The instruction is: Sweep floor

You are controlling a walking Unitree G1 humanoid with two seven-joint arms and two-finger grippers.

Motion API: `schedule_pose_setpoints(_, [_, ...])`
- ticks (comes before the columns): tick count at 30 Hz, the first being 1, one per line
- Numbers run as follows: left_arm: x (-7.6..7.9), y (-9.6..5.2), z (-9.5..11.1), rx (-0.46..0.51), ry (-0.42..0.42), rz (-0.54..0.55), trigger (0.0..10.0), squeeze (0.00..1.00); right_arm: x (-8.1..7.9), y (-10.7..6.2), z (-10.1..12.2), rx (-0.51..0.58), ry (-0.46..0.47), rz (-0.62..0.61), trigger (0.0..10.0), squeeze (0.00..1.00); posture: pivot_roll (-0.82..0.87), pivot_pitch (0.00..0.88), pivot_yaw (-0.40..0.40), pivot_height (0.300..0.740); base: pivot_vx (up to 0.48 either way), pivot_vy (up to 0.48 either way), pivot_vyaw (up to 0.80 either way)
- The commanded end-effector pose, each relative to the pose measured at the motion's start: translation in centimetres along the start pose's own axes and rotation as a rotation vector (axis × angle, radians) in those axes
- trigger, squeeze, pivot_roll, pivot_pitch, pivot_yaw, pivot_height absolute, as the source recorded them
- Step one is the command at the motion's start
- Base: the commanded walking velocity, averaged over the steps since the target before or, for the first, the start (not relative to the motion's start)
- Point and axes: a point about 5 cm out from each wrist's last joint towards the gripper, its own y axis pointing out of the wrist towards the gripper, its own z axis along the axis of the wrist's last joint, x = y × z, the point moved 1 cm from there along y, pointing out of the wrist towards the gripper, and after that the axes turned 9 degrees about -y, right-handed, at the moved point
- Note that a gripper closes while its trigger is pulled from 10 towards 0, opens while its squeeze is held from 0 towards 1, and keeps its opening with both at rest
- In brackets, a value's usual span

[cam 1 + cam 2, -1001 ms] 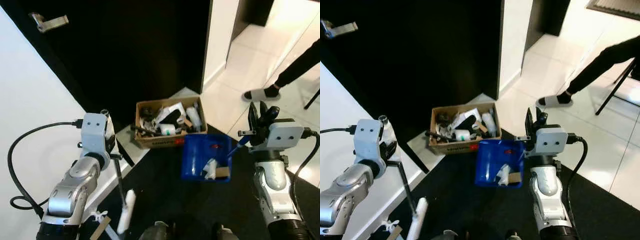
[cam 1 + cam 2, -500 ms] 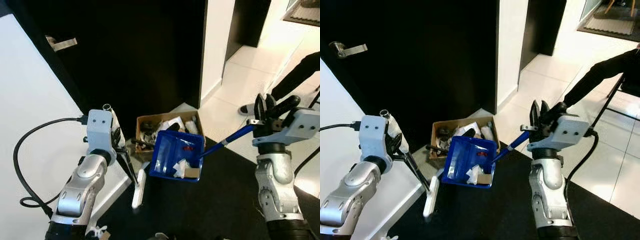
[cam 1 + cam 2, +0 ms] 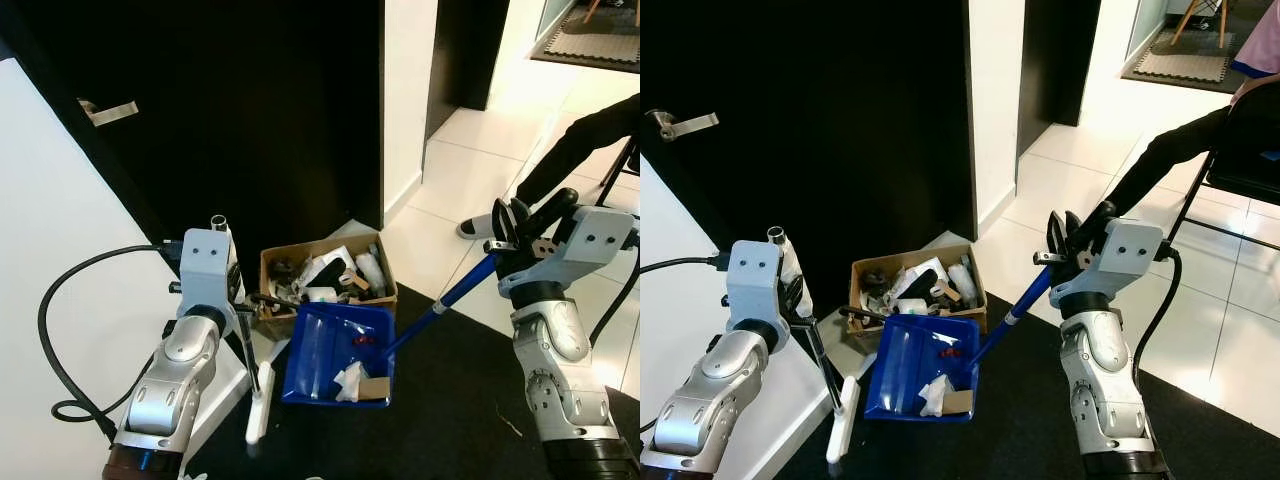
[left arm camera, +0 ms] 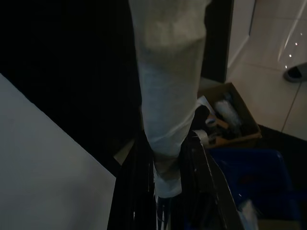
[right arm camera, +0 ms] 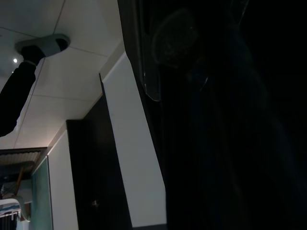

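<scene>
Beside the black door, a cardboard box [image 3: 322,283] of scraps carries print on its front too small to read. Just near of it the blue dustpan [image 3: 338,354], with paper bits inside, now hangs higher than half a second ago; the right tool [image 3: 507,226] is clenched on its blue handle. The left tool [image 4: 165,158] grips the broom's [image 3: 256,400] wrapped pole. At far right, a person's leg [image 3: 570,155] is cut off. The right wrist view is mostly dark.
</scene>
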Motion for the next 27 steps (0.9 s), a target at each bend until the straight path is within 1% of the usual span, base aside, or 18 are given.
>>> schedule_pose_setpoints(1, [-0.9,0.0,0.4,0.036,0.016,0.048,10.0,0.0,-0.7,0.4,1.5,0.062,-0.008,0.022,10.0,0.0,-0.01,0.082,0.139,0.74,0.0,0.0,0.0])
schedule_pose_setpoints(3, [-1.1,0.1,0.2,0.028,0.018,0.061,10.0,0.0,-0.6,0.6,1.6,0.049,-0.024,0.005,10.0,0.0,-0.01,0.08,0.14,0.74,0.0,0.0,0.0])
schedule_pose_setpoints(5, [-1.3,0.3,-0.2,0.006,0.034,0.071,10.0,0.0,-0.1,0.9,2.1,0.037,-0.045,-0.048,10.0,0.0,-0.01,0.079,0.141,0.74,0.0,0.0,0.0])
schedule_pose_setpoints(8, [-1.0,0.7,0.3,0.02,0.038,0.035,10.0,0.0,0.5,1.3,2.9,0.033,-0.071,-0.097,10.0,0.0,-0.02,0.077,0.143,0.74,0.0,0.0,0.0])
schedule_pose_setpoints(9, [-0.9,0.8,0.6,0.031,0.043,0.032,10.0,0.0,0.6,1.5,3.2,0.032,-0.055,-0.105,10.0,0.0,-0.02,0.076,0.144,0.74,0.0,0.0,0.0])
schedule_pose_setpoints(11, [-0.6,1.2,1.6,0.07,0.034,0.012,10.0,0.0,0.6,2.0,4.2,0.065,-0.013,-0.094,10.0,0.0,-0.02,0.074,0.144,0.74,0.0,0.0,0.0])
schedule_pose_setpoints(12, [-0.5,1.3,1.9,0.083,0.035,0.008,10.0,0.0,0.6,2.2,4.7,0.083,-0.007,-0.089,10.0,0.0,-0.02,0.072,0.145,0.74,0.0,0.0,0.0])
schedule_pose_setpoints(13, [-0.4,1.4,2.4,0.102,0.035,-0.004,10.0,0.0,0.7,2.4,5.2,0.102,-0.008,-0.084,10.0,0.0,-0.02,0.072,0.145,0.74,0.0,0.0,0.0])
schedule_pose_setpoints(14, [-0.2,1.5,2.9,0.116,0.033,-0.011,10.0,0.0,0.7,2.6,6.0,0.129,-0.04,-0.076,10.0,0.0,-0.02,0.072,0.146,0.74,0.0,0.0,0.0])
schedule_pose_setpoints(15, [-0.2,1.5,2.9,0.116,0.033,-0.011,10.0,0.0,0.7,2.6,6.0,0.129,-0.04,-0.076,10.0,0.0,-0.02,0.072,0.146,0.74,0.0,0.0,0.0])
schedule_pose_setpoints(18, [0.8,1.7,4.3,0.161,0.012,-0.053,10.0,0.0,0.7,3.4,7.8,0.168,-0.054,-0.063,10.0,0.0,-0.03,0.074,0.146,0.74,0.0,0.0,0.0])
schedule_pose_setpoints(19, [0.8,1.7,4.3,0.161,0.012,-0.053,10.0,0.0,0.7,3.4,7.8,0.168,-0.054,-0.063,10.0,0.0,-0.03,0.074,0.146,0.74,0.0,0.0,0.0])
schedule_pose_setpoints(20, [1.3,1.7,5.3,0.197,-0.02,-0.073,10.0,0.0,0.7,3.8,9.1,0.213,-0.07,-0.063,10.0,0.0,-0.03,0.08,0.146,0.74,0.0,0.0,0.0])
schedule_pose_setpoints(21, [1.3,1.7,5.3,0.197,-0.02,-0.073,10.0,0.0,0.7,3.8,9.1,0.213,-0.07,-0.063,10.0,0.0,-0.03,0.08,0.146,0.74,0.0,0.0,0.0])
schedule_pose_setpoints(22, [1.4,1.8,5.5,0.205,-0.035,-0.075,10.0,0.0,0.7,3.9,9.5,0.238,-0.078,-0.057,10.0,0.0,-0.02,0.081,0.147,0.74,0.0,0.0,0.0])
schedule_pose_setpoints(24, [1.4,1.7,5.7,0.218,-0.041,-0.079,10.0,0.0,0.9,4.0,9.6,0.242,-0.091,-0.077,10.0,0.0,-0.02,0.083,0.146,0.74,0.0,0.0,0.0])
schedule_pose_setpoints(26, [1.4,1.7,5.7,0.222,-0.037,-0.077,10.0,0.0,1.0,4.0,9.5,0.241,-0.099,-0.09,10.0,0.0,-0.02,0.085,0.145,0.74,0.0,0.0,0.0])
schedule_pose_setpoints(27, [1.3,1.6,5.4,0.218,-0.011,-0.07,10.0,0.0,1.1,3.7,8.9,0.233,-0.137,-0.087,10.0,0.0,-0.02,0.089,0.144,0.74,0.0,0.0,0.0])
